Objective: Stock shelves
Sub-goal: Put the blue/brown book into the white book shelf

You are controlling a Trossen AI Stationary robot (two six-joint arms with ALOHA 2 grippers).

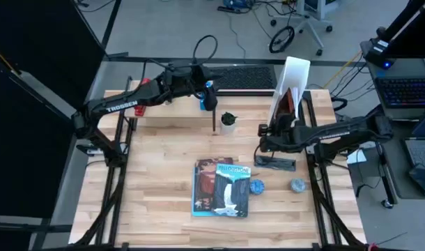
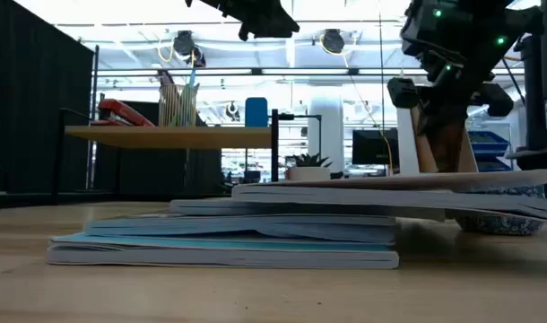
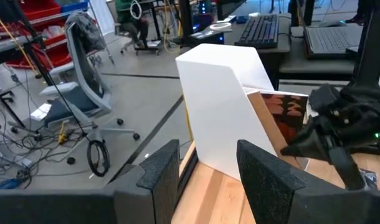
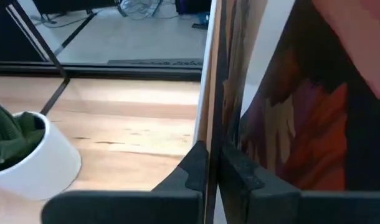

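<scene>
At table's back right: tall white file holder (image 1: 293, 78); right claw (image 4: 212, 163) clamped on book (image 4: 289, 112); left claw (image 3: 205, 174) apart.

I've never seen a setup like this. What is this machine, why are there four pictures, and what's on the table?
It is a robot with two dark arms at a wooden table. One camera looks down from above, one sits at table height, and one rides on each wrist.

The right gripper has its jaws shut on a thin book standing in the white file holder at the table's back right. The left gripper hangs open above the low wooden shelf, which carries a red stapler and a pencil cup.

Also on the table: a stack of books, a small potted plant, and two small roundish objects I cannot identify.
</scene>
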